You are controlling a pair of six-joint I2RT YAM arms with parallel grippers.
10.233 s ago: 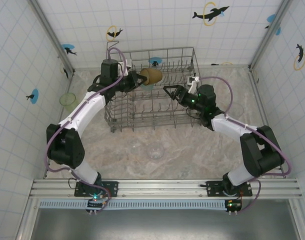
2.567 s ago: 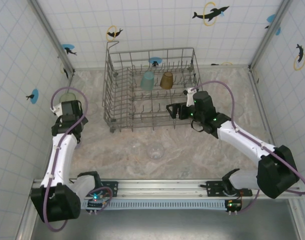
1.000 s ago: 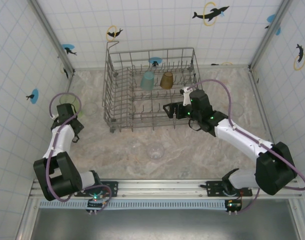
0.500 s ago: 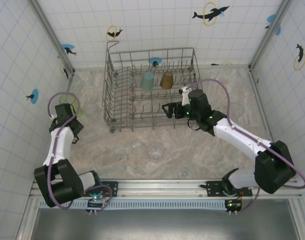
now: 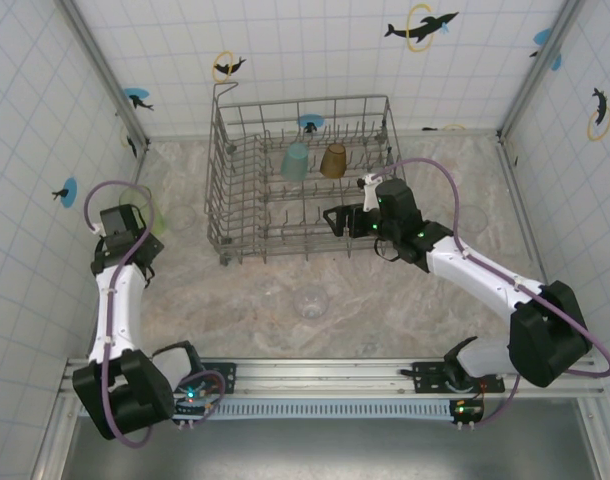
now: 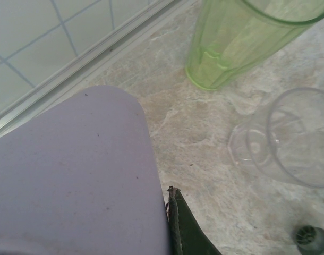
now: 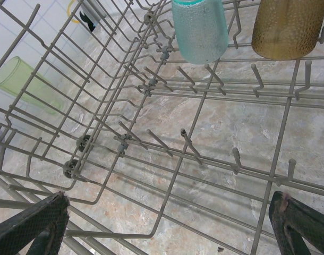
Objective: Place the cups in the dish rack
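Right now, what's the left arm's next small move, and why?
Probably lift straight up before swinging toward the dish rack: its jaws look shut on the lavender cup, and the green cup and a clear cup sit close beside it.

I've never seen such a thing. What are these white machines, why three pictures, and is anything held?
Two robot arms are bolted to a table's edge, each ending in a two-finger gripper. The wide picture looks down from above; the other two come from cameras on each wrist. The left gripper is shut on a lavender cup, near a green cup and a clear cup. The right gripper hangs open at the dish rack, which holds a teal cup and an amber cup. More clear cups wait on the table.
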